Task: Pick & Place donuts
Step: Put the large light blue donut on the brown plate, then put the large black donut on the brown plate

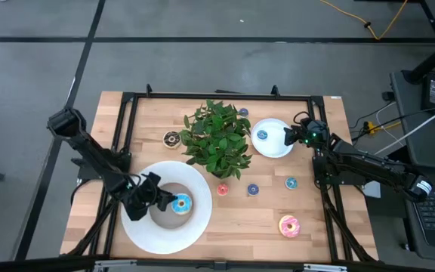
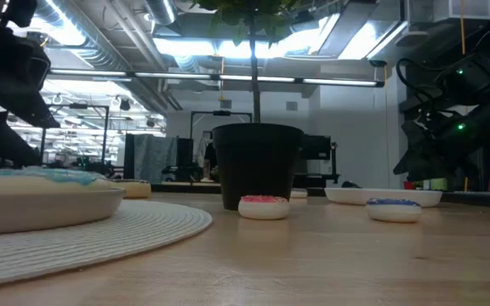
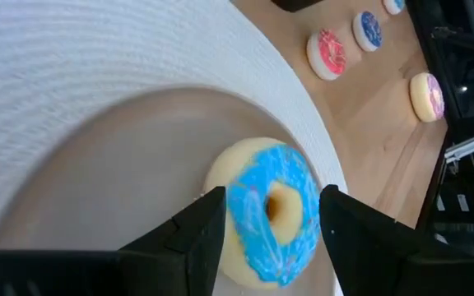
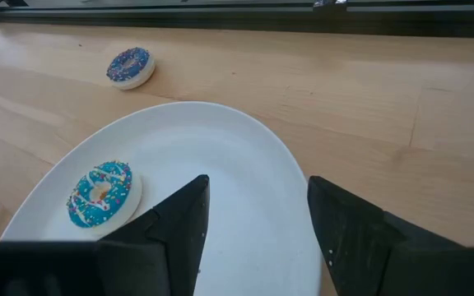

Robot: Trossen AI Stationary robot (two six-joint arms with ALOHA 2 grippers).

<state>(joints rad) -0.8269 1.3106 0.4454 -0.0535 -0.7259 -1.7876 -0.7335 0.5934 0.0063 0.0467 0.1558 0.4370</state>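
- 2 donuts look placed: light-blue donut (image 1: 180, 203) lies in the grey-beige plate (image 1: 165, 238) at front left; small blue donut (image 1: 263, 135) sits on the small white plate (image 1: 278, 148) at back right.
- My left tool (image 3: 270, 215) is over the grey-beige plate, fingers wide, straddling the light-blue donut without closing on it.
- My right tool (image 4: 256, 215) hangs wide above the small plate, holding nothing.
- Left on the tabletop (image 1: 232, 234): pink donut (image 1: 288, 225) front right, red mini (image 1: 223, 189), dark-blue mini (image 1: 253, 190), teal mini (image 1: 291, 182), brown donut (image 1: 172, 138), 1 more mini (image 1: 243, 112) at the back.
- Potted plant (image 1: 217, 139) stands mid-table between the plates; I judge reaches across must go around it.
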